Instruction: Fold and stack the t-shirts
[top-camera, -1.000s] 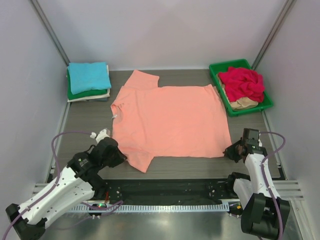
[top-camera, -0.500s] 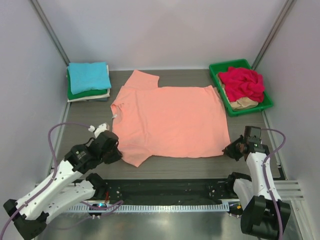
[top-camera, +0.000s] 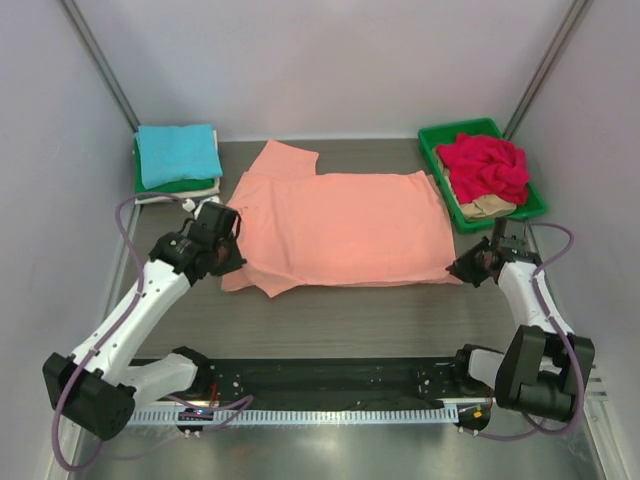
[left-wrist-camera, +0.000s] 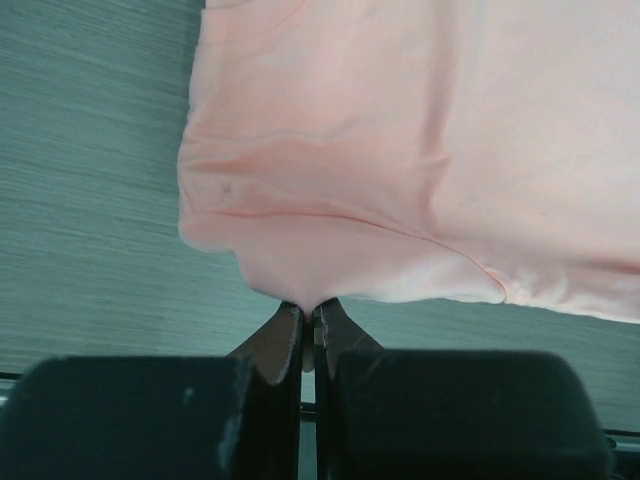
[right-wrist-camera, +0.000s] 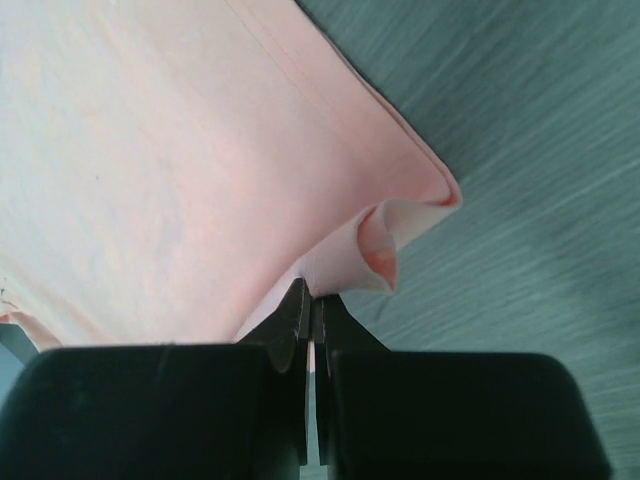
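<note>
The salmon t-shirt is clamped at its near edge by the left end effector and the right end effector. The first fold is judged begun, and an even carry toward the far edge is needed next.

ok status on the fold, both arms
Left gripper shut on shirt, left edge. Right gripper shut on near right corner. Near edge doubled over, mid-fold. Nothing blocking.

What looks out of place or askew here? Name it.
The red shirt lies crumpled in the green tray, heaped above its rim. The salmon shirt is half folded, one sleeve jutting out at the far left. The left claw and right claw pinch its near edge.
</note>
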